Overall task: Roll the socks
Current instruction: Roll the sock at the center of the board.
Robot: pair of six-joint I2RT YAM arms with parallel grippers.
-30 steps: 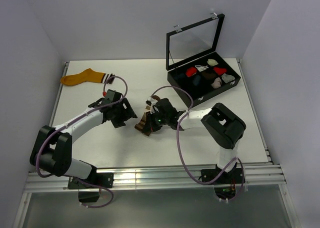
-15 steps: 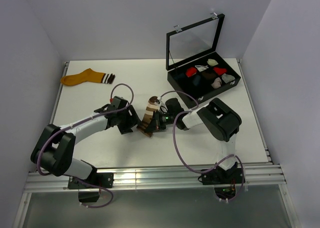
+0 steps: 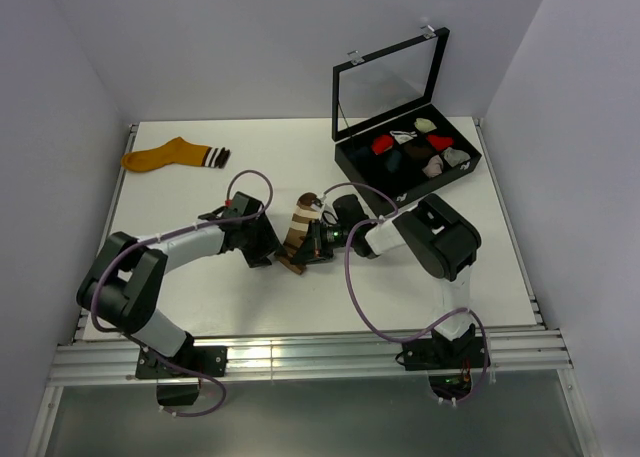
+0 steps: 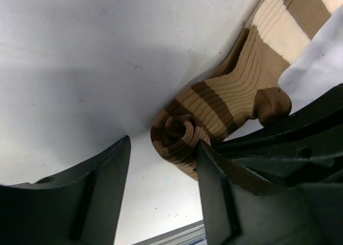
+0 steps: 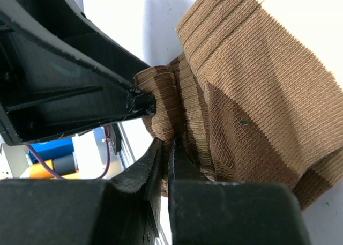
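Two socks lie well apart on the table: the orange sock is flat at the far left corner, dark striped cuff to the right, with neither arm near it. Near the middle, the left gripper sits low with its jaws released and standing apart. The coiled end of the brown sock rests on the table between them, against one finger. The rest of that sock rises tilted, cream stripes uppermost. Just right of it, the right gripper is clenched on a fold of the brown fabric beside the coil, its fingers nearly together. At the far right stands the black box, lid raised, with small sock bundles in its compartments
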